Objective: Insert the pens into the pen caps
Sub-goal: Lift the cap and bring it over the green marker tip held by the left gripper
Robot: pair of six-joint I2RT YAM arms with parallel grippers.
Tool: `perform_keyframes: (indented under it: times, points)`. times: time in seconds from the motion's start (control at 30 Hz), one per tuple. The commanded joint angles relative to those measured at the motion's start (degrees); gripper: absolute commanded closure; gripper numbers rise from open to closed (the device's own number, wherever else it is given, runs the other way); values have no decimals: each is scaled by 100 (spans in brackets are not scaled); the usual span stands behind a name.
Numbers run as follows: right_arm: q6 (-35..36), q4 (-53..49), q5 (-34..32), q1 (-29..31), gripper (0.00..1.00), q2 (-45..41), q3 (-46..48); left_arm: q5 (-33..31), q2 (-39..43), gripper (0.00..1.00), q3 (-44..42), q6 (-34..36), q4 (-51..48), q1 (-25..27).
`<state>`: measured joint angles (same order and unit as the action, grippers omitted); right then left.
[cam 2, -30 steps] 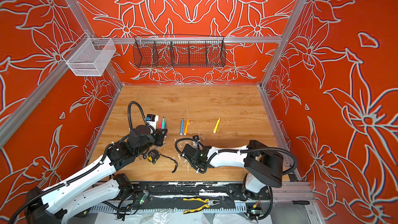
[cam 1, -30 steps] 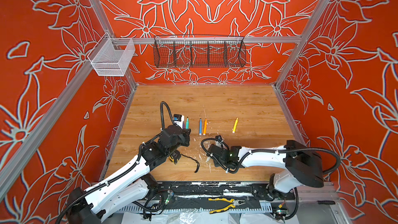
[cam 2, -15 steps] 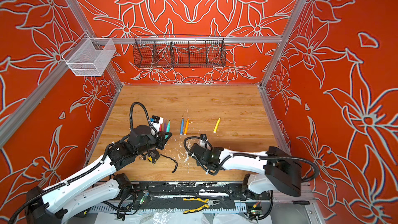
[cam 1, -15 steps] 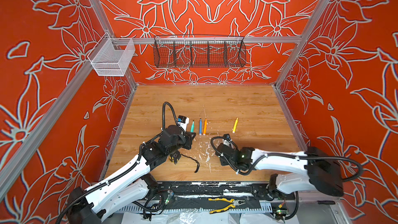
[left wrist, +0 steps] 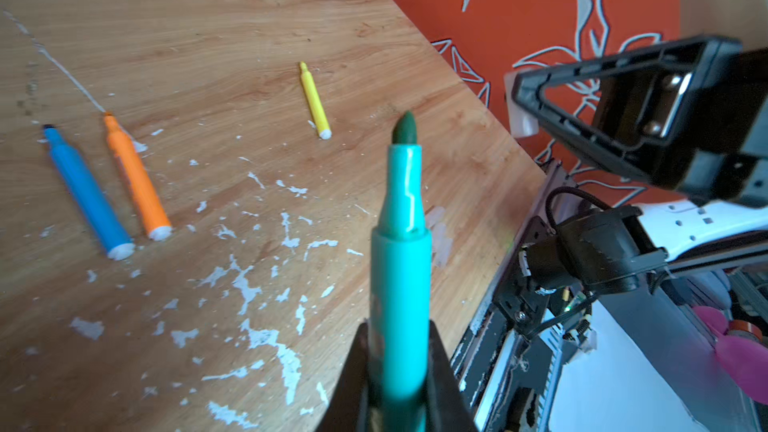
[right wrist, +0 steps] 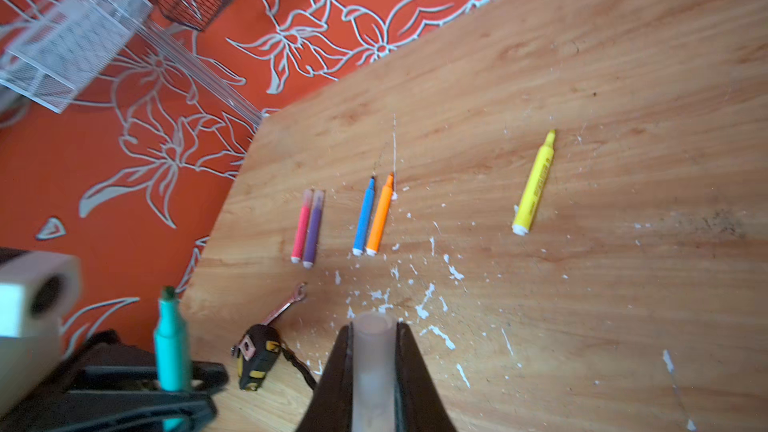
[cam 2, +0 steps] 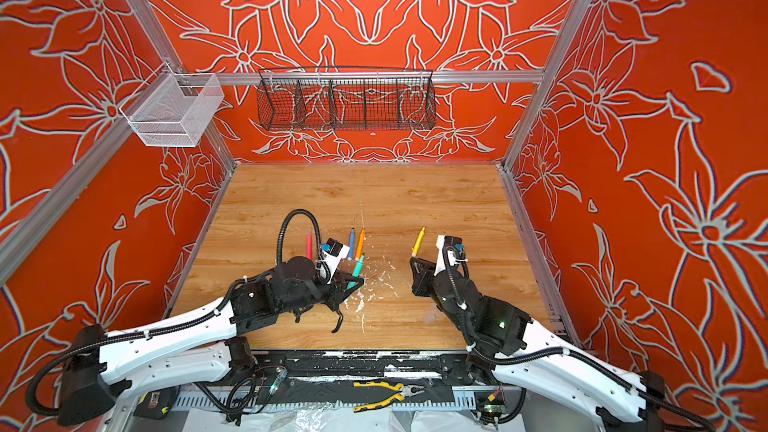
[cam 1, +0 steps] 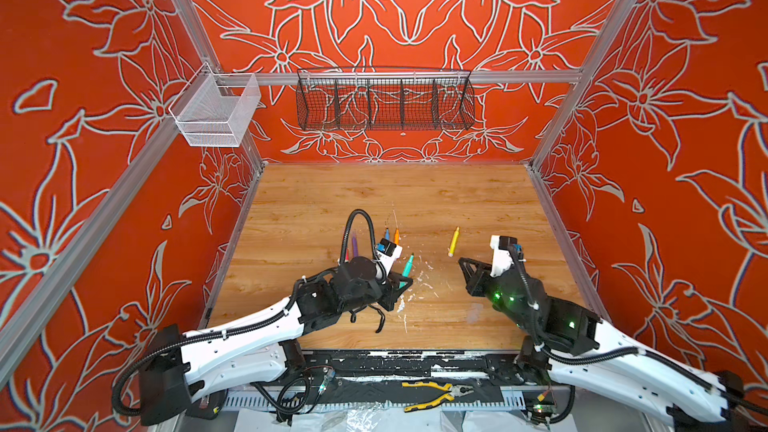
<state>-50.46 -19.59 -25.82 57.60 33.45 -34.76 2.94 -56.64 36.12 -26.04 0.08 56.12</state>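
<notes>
My left gripper (left wrist: 398, 326): clamped on teal pen (left wrist: 401, 243). My right gripper (right wrist: 372, 328), lower centre: clamped on, seemingly, a clear pen cap (right wrist: 372, 376). Pending: align tip into cap.

No writing could be read in any view.
The yellow pen (right wrist: 534, 184), lying on the bench (right wrist: 582, 56) well ahead of the right gripper (right wrist: 374, 328), bore a line of small dark print along its barrel, but it was too blurred to make out.

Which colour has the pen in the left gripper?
Teal green; the pen shows best in the left wrist view.
</notes>
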Motion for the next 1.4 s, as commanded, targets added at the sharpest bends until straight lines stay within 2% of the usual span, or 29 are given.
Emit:
perform_keyframes:
  times: [0.0,0.3,0.57,0.8,1.37]
  points:
    - [282,588,-63,-12,94,140,-321,75,-219,100,-134,-227,810,150]
    - [402,2404,726,-18,95,1367,-589,234,-301,100,-167,-373,1115,304]
    - [170,3607,815,-21,97,1550,-142,6,-240,100,-154,-458,990,304]
    - [32,3843,1026,-21,97,1628,35,71,-287,100,-68,-485,1039,303]
    - [-148,4220,1125,-21,97,1770,428,-276,-185,100,-35,-503,950,303]
